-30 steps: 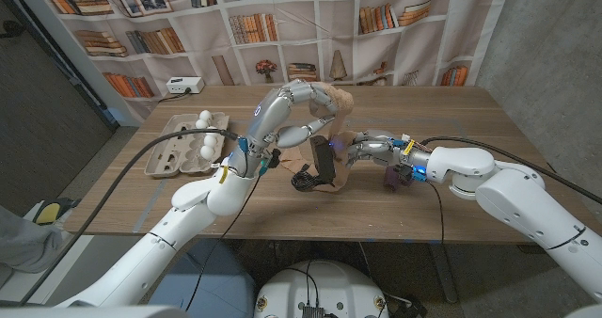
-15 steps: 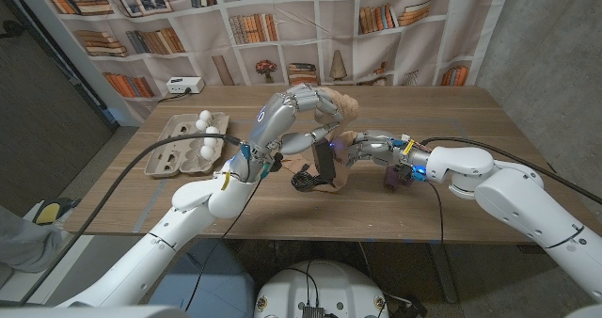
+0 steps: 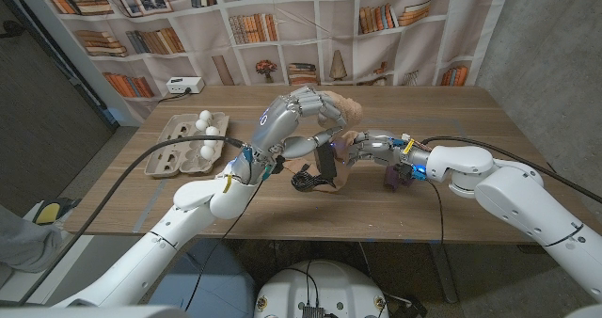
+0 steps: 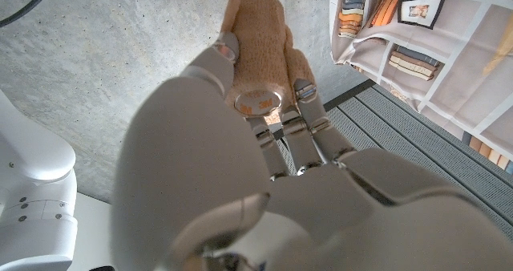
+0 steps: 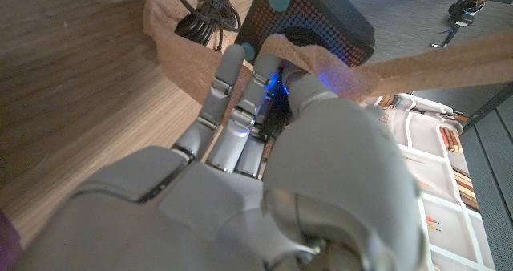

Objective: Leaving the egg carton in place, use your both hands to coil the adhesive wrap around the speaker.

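Tan adhesive wrap is mid-coil: your left robot hand grips the roll above the far side of the speaker, and a strip runs from it down onto the speaker's top. The speaker stands at the middle of the worktop, its black cable bunched on its near left. Your right robot hand is closed against the speaker's right side, fingers pressing the wrap's end onto its face. The egg carton sits well apart at the far left. Next, I judge, you carry the roll round the body under tension while the right pins the speaker.
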